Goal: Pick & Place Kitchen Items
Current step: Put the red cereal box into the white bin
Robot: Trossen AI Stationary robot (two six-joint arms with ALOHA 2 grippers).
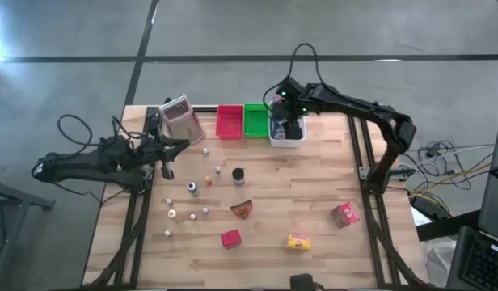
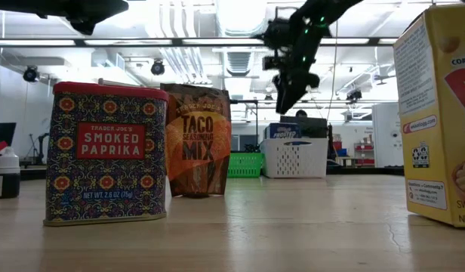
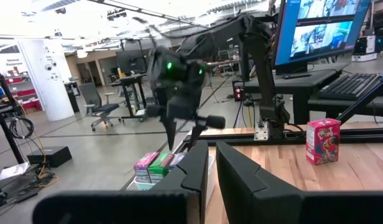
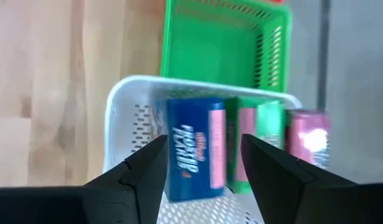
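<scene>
My right gripper (image 4: 201, 177) hangs open over the white tray (image 1: 297, 142) at the table's far edge, fingers slanting down, nothing between them. In that tray lie a blue box (image 4: 194, 149), a green packet (image 4: 263, 140) and a pink packet (image 4: 306, 137). In the low view the right gripper (image 2: 285, 94) is well above the tray (image 2: 295, 157). My left gripper (image 1: 183, 146) waits at the table's left, level, shut and empty. Loose kitchen items rest on the wood: a dark jar (image 1: 238, 175), an orange-brown wedge (image 1: 242, 209), a red packet (image 1: 230, 238), a yellow box (image 1: 298, 242) and a pink box (image 1: 344, 214).
A red tray (image 1: 229, 121) and a green tray (image 1: 255, 120) stand left of the white one. Several tiny pale bottles (image 1: 188, 212) dot the left half. A pale packet (image 1: 181, 118) stands at the far left. Bare wood lies between the jar and the pink box.
</scene>
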